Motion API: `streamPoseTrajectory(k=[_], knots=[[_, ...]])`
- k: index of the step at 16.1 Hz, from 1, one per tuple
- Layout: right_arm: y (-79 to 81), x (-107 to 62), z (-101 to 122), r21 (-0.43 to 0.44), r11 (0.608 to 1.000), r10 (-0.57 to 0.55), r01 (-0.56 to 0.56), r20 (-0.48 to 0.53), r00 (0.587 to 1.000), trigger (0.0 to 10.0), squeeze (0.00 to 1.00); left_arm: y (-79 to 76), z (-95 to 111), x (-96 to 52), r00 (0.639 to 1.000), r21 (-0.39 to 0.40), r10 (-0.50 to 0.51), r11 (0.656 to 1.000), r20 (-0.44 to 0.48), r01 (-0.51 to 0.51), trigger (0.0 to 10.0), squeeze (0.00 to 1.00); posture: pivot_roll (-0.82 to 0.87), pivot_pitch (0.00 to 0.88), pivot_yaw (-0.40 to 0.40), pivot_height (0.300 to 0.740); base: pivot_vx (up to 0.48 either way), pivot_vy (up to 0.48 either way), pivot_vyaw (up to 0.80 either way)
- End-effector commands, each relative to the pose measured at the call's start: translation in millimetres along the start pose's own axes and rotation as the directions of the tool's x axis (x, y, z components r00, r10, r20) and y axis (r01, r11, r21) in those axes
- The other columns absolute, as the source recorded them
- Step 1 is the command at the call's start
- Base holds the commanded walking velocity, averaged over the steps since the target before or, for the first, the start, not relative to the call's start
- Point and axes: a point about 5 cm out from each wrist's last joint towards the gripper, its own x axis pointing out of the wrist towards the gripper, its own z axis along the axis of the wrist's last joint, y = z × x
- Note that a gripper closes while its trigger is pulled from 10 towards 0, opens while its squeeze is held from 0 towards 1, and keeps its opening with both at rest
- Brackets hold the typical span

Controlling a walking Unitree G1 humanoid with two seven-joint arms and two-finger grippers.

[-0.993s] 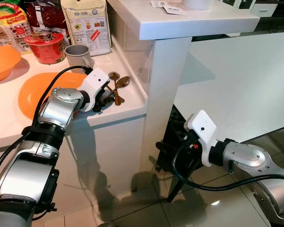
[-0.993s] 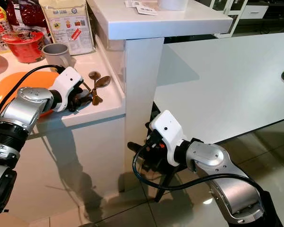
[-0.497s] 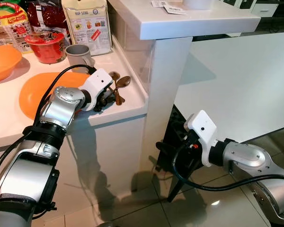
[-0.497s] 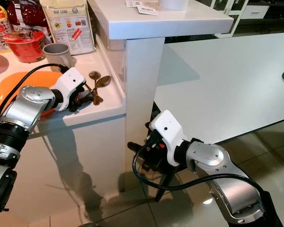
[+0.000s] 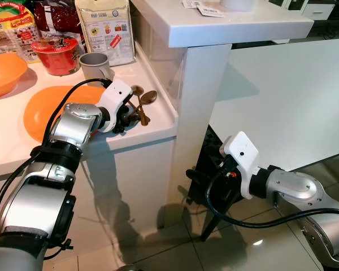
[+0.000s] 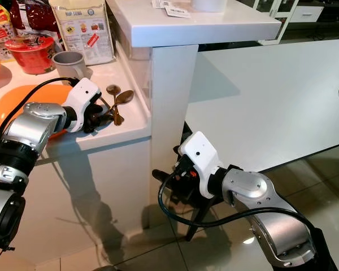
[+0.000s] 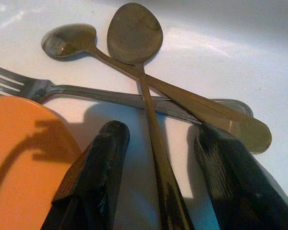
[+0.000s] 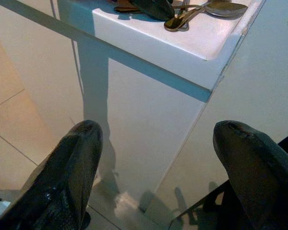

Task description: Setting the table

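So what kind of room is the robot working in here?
Most likely a home kitchen or dining corner. A white counter holds food packets, a grey mug, a flat orange plate and brown metal spoons, beside a large white table over glossy floor tiles.

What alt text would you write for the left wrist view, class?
The open left pincer straddles the handle of a brass spoon lying on a white counter. A second spoon and a fork cross beneath it, beside an orange plate.
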Motion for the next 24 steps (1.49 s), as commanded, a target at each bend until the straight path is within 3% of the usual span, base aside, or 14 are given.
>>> streamPoseTrajectory(k=[1, 6, 9, 11, 13, 14, 16, 24], knots=[[-0.1, -1.8, 3.3, -0.017, 1.000, 0.005, -0.005, 0.007, 1.000, 10.0, 0.00, -12.0, -14.1, 9.3, 0.995, -0.029, -0.061, 0.998, -0.085, 0.059, 10.0, 0.00, -0.04, 0.015, -0.027, 0.740, 0.000, 0.000, 0.00], [-1.2, -1.0, 4.7, -0.024, 1.000, 0.008, -0.008, 0.008, 1.000, 10.0, 0.00, -13.9, -20.3, 12.3, 0.978, 0.043, -0.050, 0.997, -0.203, 0.060, 10.0, 0.00, -0.03, 0.016, -0.027, 0.740, 0.000, 0.000, 0.00], [-1.5, -0.9, 4.9, -0.026, 1.000, 0.009, -0.008, 0.008, 1.000, 10.0, 0.00, -13.4, -21.4, 12.5, 0.973, 0.026, -0.049, 0.998, -0.227, 0.056, 9.9, 0.00, -0.04, 0.016, -0.024, 0.740, 0.000, 0.000, 0.00], [-1.6, -0.9, 5.1, -0.026, 1.000, 0.010, -0.010, 0.008, 1.000, 10.0, 0.00, -14.2, -20.5, 13.4, 0.972, -0.038, -0.069, 0.997, -0.224, 0.062, 9.8, 0.00, -0.03, 0.015, -0.024, 0.740, 0.000, 0.000, 0.00], [-1.6, -1.0, 5.2, -0.028, 1.000, 0.010, -0.010, 0.007, 1.000, 10.0, 0.00, -13.2, -21.3, 13.5, 0.971, -0.045, -0.061, 0.998, -0.231, 0.052, 8.0, 0.00, -0.04, 0.015, -0.024, 0.740, 0.000, 0.000, 0.00], [-1.5, -1.0, 5.3, -0.028, 1.000, 0.011, -0.010, 0.007, 1.000, 10.0, 0.00, -13.1, -21.9, 13.7, 0.971, -0.048, -0.061, 0.998, -0.232, 0.051, 4.5, 0.00, -0.04, 0.015, -0.024, 0.740, 0.000, 0.000, 0.00], [-1.6, -1.2, 5.1, -0.027, 1.000, 0.012, -0.012, 0.006, 1.000, 10.0, 0.00, -13.7, -23.6, 13.9, 0.969, -0.060, -0.070, 0.997, -0.238, 0.057, 0.0, 0.00, -0.04, 0.015, -0.023, 0.740, 0.000, 0.000, 0.00], [6.3, -2.5, 10.3, 0.023, 0.996, 0.085, -0.087, 0.068, 0.994, 10.0, 0.00, -14.6, -28.7, 13.9, 0.962, -0.060, -0.086, 0.996, -0.260, 0.073, 0.0, 0.00, -0.04, 0.017, -0.024, 0.740, 0.000, 0.000, 0.00]])
